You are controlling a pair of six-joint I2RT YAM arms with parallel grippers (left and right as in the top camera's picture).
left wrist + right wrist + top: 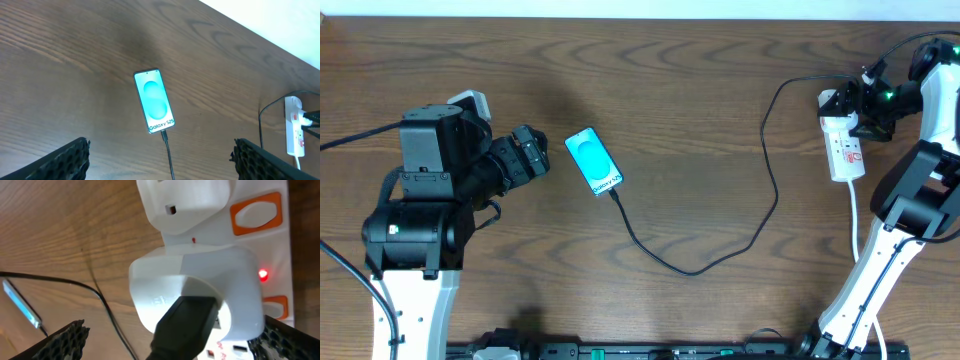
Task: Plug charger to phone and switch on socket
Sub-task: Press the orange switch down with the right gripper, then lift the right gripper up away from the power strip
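The phone [593, 161] lies face up, its teal screen lit, and the "Galaxy" end [161, 123] has the charger's connector tip in it. The charger cable [690, 268] loops across the table to a white adapter [195, 290] with a black plug [187, 325] on the socket strip [846, 150]. A red light [262, 273] glows on the strip beside an orange switch [255, 212]. My left gripper [542, 150] is open, just left of the phone and holding nothing. My right gripper [860, 105] is open above the strip's far end, its fingers [60, 342] either side of the adapter.
A second white plug [185, 200] sits at the strip's end, and the strip's thick white cord [855, 215] runs toward the table's front beside the right arm base. A dark rail [620, 352] lines the front edge. The table's far edge [260, 30] meets a white wall.
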